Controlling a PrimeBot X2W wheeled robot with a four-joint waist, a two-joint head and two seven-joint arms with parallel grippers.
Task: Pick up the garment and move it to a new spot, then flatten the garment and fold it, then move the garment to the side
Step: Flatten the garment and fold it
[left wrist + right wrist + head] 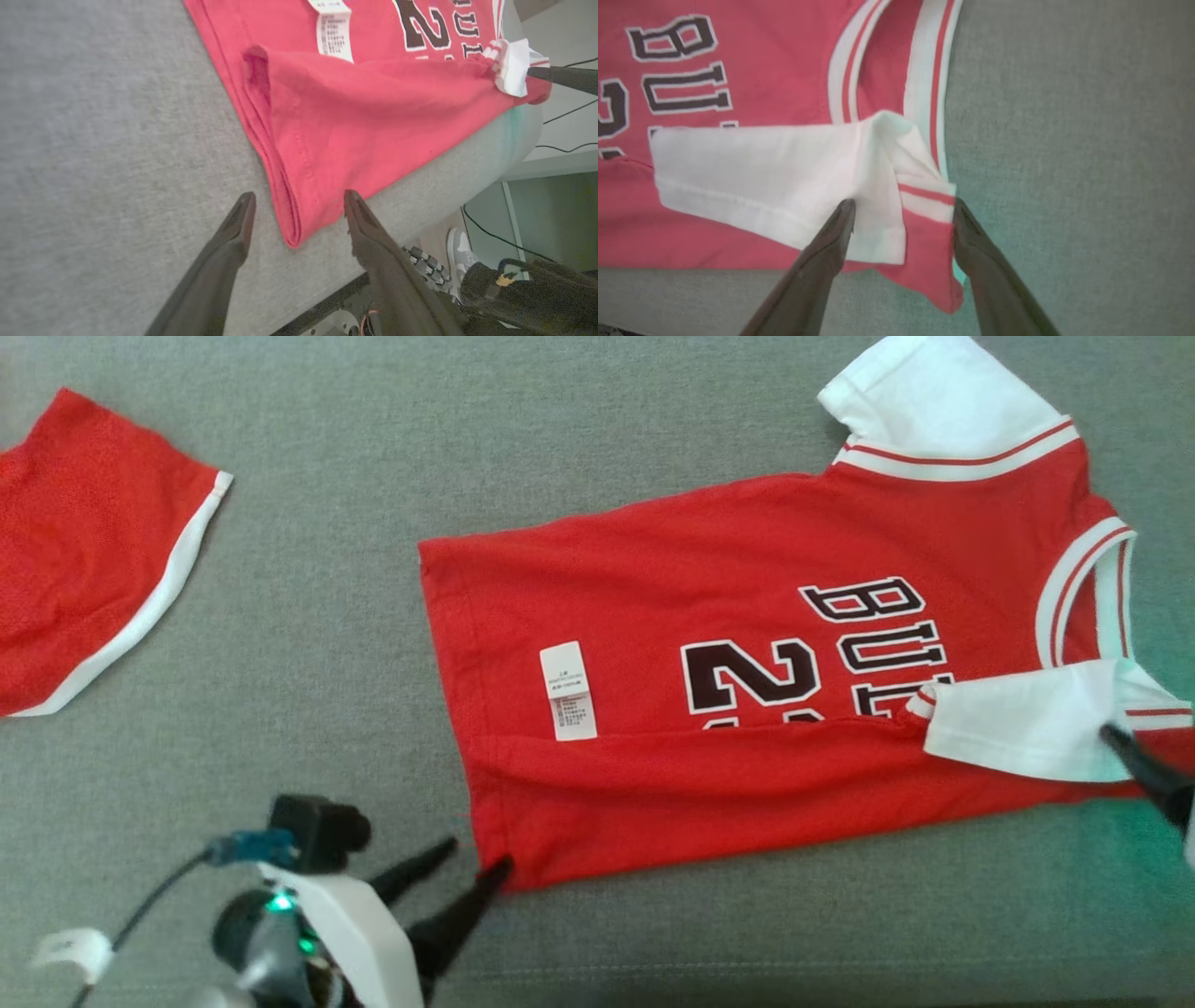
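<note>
The garment (709, 616) is a red jersey with white sleeves and dark lettering, lying flat on the grey cloth surface (317, 616), its near long edge folded over onto the front. My left gripper (478, 855) is open at the lower hem corner. In the left wrist view that corner of the garment (373, 116) lies between the spread fingers of my left gripper (299, 196). My right gripper (1120, 742) is at the folded-in white sleeve (761, 163). My right gripper (902, 202) is open, straddling the sleeve's end and the garment (738, 60) corner.
A second red cloth with white trim (84, 551) lies at the far left of the surface. The left wrist view shows the table's near edge, with a person's shoe (460, 249) and cables (495, 235) on the floor below.
</note>
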